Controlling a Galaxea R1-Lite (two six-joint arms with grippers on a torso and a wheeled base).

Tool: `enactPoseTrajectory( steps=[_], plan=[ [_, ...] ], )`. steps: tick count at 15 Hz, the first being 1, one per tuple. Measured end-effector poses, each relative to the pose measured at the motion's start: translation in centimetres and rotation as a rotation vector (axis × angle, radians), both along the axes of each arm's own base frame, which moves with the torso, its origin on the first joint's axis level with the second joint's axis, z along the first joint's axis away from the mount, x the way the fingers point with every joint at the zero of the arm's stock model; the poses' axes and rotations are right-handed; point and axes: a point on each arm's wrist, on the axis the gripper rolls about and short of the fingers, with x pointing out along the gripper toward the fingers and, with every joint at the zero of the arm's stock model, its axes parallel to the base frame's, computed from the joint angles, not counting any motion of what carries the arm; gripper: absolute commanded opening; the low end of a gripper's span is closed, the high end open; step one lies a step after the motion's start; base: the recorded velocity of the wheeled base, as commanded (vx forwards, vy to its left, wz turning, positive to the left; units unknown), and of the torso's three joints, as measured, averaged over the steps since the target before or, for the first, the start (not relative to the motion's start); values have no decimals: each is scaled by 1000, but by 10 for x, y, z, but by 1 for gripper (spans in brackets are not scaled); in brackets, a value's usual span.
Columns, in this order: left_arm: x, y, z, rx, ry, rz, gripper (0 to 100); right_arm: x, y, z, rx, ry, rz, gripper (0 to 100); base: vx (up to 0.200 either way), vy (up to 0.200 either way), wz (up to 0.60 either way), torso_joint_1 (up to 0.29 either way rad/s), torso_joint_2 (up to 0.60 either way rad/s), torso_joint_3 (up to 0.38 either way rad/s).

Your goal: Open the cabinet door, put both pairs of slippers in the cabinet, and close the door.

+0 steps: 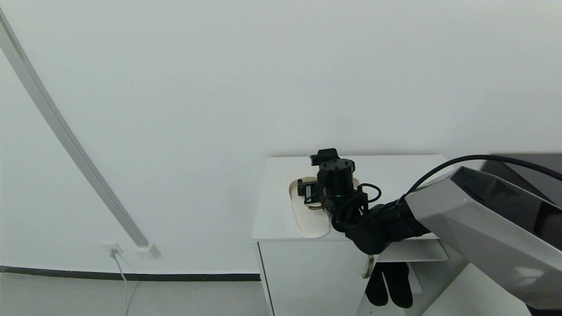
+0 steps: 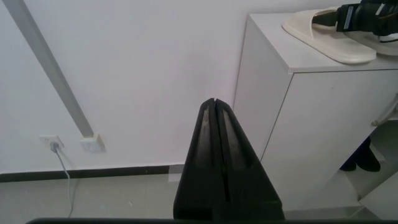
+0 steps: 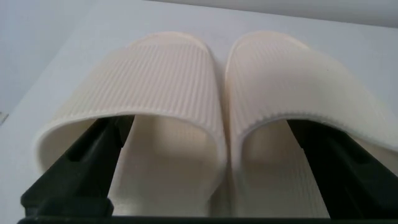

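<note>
Both slippers point(image 3: 168, 81) at once: squeeze right gripper point(image 3: 208, 134), now spread wide with a finger under each strap, evenly, then lift clear of cabinet point(image 1: 276, 210). Hold left gripper point(image 2: 214, 106), pressed together, aside.

Right arm point(image 1: 465, 215) outstretched, right gripper point(image 3: 210, 146) spread wide, left gripper point(image 2: 214, 109) closed

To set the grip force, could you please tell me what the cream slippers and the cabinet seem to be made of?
Cream slippers: probably soft moulded foam or rubber with a matte finish; the straps show fine moulded ribs and thick rounded edges. Cabinet: likely painted or laminated board, smooth and white; its panels are flat with sharp square edges and no visible grain.
</note>
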Motion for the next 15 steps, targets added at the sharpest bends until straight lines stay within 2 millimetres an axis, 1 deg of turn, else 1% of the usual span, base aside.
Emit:
enactPoseTrajectory(
  steps=[1,2,11,13,15],
  plan=[
    [0,0,0,1,0,0,0,1,0,-1,0,0,-1,100,0,0,0,0,0,0],
    [0,0,0,0,0,0,0,2,1,-1,-1,0,1,0,0,0,0,0,0,0],
    [0,0,0,0,0,0,0,5,0,-2,3,-1,-5,0,0,0,0,0,0,0],
    [0,0,0,0,0,0,0,5,-2,1,10,-5,-8,0,0,0,0,0,0,0],
    [0,0,0,0,0,0,0,-1,-5,7,15,-7,-5,0,0,0,0,0,0,0]
  ],
)
